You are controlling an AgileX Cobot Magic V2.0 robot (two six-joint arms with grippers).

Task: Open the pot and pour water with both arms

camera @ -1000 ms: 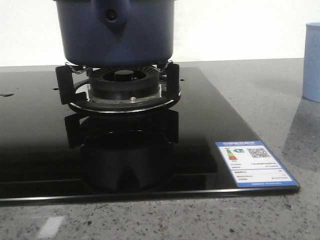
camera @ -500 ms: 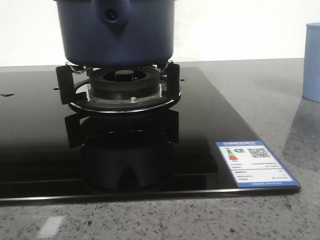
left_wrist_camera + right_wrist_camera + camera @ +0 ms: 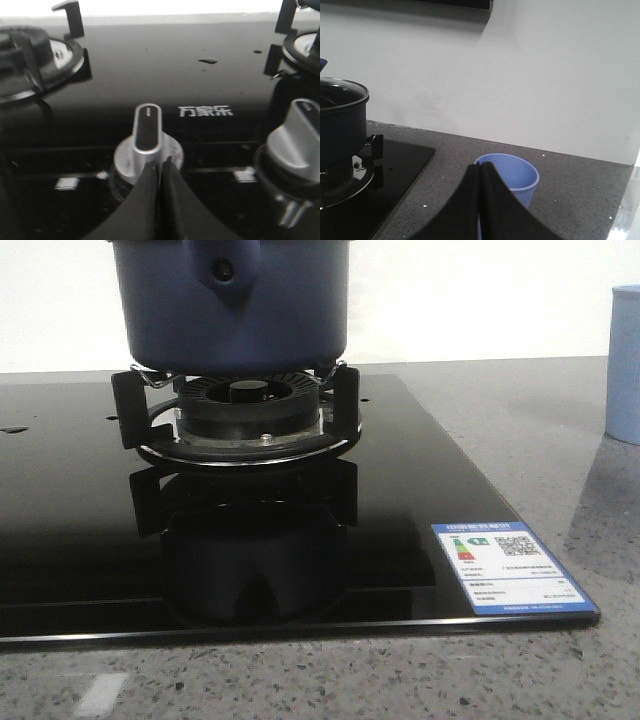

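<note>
The dark navy-blue pot [image 3: 232,308] sits on the right burner of the black glass stove [image 3: 80,540], its handle mount with a round hole facing me. In the right wrist view the pot [image 3: 339,125] shows a glass lid with a metal rim on top. My left gripper [image 3: 160,165] is shut and empty, hovering just in front of a silver stove knob [image 3: 146,136]. My right gripper [image 3: 480,169] is shut and empty, above the counter in front of the pale blue cup [image 3: 514,176]. Neither gripper shows in the front view.
The pale blue cup [image 3: 622,365] stands on the grey speckled counter to the right of the stove. A second knob [image 3: 295,145] and another burner [image 3: 30,62] show in the left wrist view. A label sticker [image 3: 510,568] lies on the stove's front right corner.
</note>
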